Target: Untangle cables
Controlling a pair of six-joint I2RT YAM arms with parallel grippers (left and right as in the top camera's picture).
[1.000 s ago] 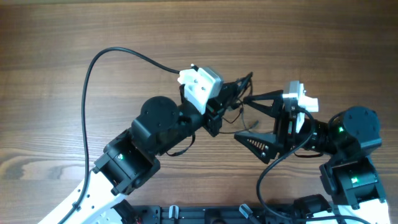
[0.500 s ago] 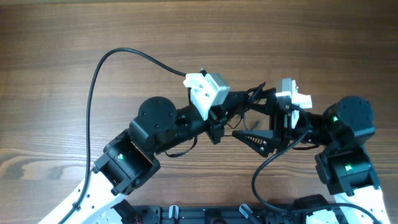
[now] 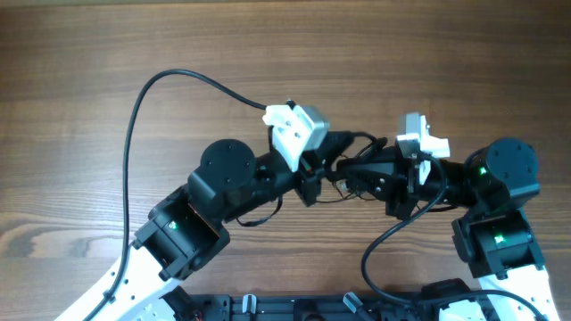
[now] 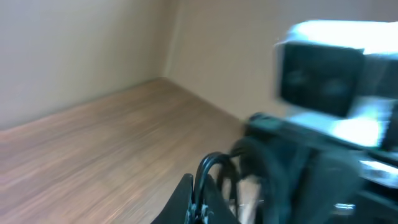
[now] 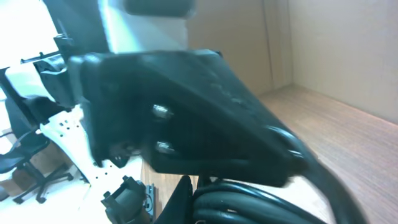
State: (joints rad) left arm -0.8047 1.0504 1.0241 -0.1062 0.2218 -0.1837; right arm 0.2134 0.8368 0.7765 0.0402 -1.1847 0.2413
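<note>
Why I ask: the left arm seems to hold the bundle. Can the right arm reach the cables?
Probably yes: the right gripper sits shut right against the cables, nothing between them, beside the left gripper holding them. Whether it caught a strand is unclear.

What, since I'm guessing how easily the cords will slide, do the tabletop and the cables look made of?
Tabletop: wood or a wood-pattern laminate with a matte brown finish. Long grain streaks run across it, but the look does not settle which of the two it is.
Cables: a smooth, slightly glossy black jacket, probably rubber or soft plastic. Pale glints follow the curved loops.
</note>
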